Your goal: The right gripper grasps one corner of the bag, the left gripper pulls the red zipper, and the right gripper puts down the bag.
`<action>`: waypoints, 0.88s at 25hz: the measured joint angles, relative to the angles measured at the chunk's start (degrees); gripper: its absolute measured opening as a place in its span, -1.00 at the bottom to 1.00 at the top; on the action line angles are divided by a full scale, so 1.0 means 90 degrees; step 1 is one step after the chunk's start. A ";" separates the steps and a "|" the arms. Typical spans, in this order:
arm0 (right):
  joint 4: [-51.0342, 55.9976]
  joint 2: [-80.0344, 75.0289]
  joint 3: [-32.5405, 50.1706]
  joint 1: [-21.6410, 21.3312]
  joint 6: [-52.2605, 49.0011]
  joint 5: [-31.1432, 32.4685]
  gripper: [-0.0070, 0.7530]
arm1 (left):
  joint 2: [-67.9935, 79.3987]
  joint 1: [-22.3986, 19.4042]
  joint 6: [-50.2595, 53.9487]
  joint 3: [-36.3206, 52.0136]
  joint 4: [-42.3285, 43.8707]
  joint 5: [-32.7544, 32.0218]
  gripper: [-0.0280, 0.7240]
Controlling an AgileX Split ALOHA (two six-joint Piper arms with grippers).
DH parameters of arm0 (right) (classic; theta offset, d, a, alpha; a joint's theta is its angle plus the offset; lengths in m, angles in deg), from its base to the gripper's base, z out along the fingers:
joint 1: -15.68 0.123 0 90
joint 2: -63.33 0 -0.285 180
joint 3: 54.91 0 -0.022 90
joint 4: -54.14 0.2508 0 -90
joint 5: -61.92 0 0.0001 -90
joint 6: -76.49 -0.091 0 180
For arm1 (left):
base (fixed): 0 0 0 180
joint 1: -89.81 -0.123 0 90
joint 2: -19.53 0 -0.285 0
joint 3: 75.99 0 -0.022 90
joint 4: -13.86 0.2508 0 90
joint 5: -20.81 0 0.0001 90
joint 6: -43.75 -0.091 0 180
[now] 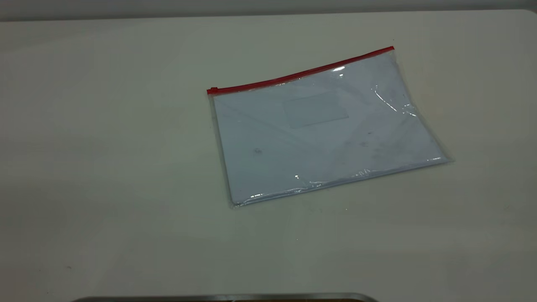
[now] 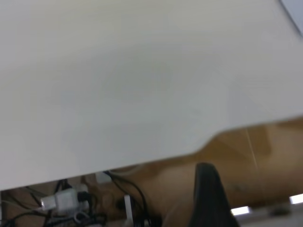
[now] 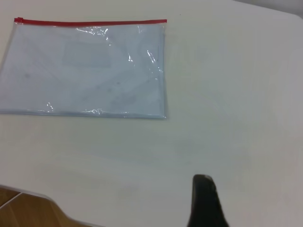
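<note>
The bag lies flat on the white table, right of centre, with white paper inside and a small clear card pocket. The red zipper runs along its far long edge, with the slider tab at the left end. Neither gripper shows in the exterior view. The right wrist view shows the bag and zipper far from my right gripper, which appears only as a black tip over bare table. My left gripper appears only as a black tip beyond the table's edge.
A cut-out in the table's near edge shows the brown floor. In the left wrist view, the table edge has cables and connectors below it over a brown floor. The table's rounded corner shows in the right wrist view.
</note>
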 joint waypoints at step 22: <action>0.0000 0.0000 0.0000 0.0000 0.0000 0.0000 0.41 | -0.1519 -0.0670 0.0025 0.0000 0.0008 -0.0071 0.54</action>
